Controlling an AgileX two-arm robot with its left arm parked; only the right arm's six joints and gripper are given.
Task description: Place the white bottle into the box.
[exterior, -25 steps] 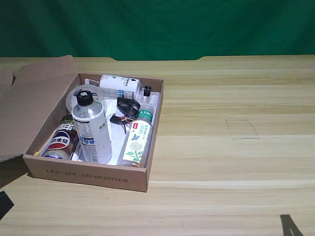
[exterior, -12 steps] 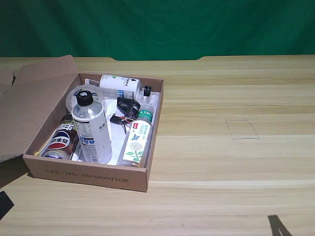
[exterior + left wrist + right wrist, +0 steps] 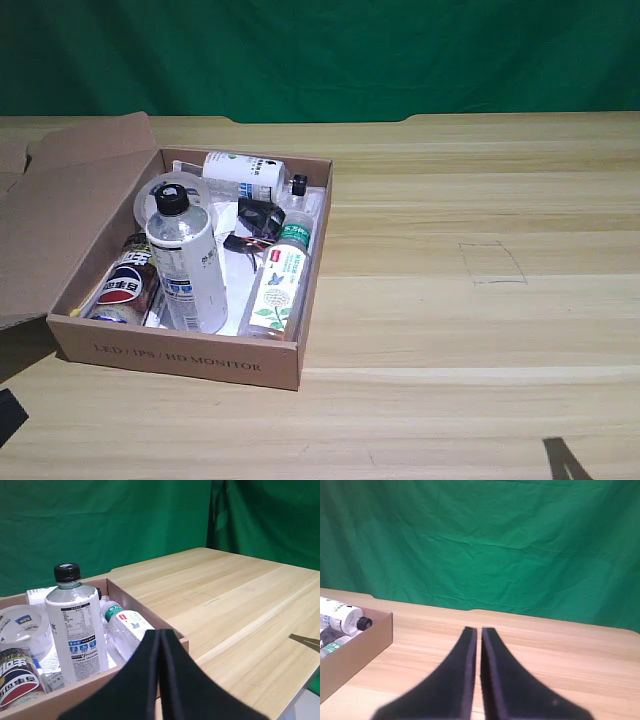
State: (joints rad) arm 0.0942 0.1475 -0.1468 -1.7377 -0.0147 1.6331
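Brown corrugated cardboard forms the wide shallow box (image 3: 185,360), which sits on the pale wood-grain tabletop (image 3: 450,330) toward the exterior view's left, its large flap (image 3: 60,215) folded outward on that side and faint "LED / IPS / HD MONITOR" print on its front wall. The tall clear-and-whitish plastic bottle with black screw cap and white label (image 3: 187,262) stands upright inside the box, near the front wall. Just beside it, on the exterior view's right, a slim green-capped bottle with a floral label (image 3: 278,280) lies along the box's side wall. A shorter white-labelled bottle with a black cap (image 3: 250,176) lies on its side against the rear wall. A red, white and blue labelled can (image 3: 124,285) lies at the front corner on the exterior view's left, and a clear roll of tape (image 3: 172,200) sits behind the tall bottle. A small dark object with red and orange parts (image 3: 255,225) rests near the box's middle; what it is cannot be told. A faint pencilled rectangle (image 3: 492,263) marks the bare tabletop well apart from the box, on the exterior view's right.

The right arm's black tool (image 3: 476,632) is held above the tabletop, well clear of the box, with its two fingers (image 3: 462,670) drawn together to a hairline gap and nothing between them.
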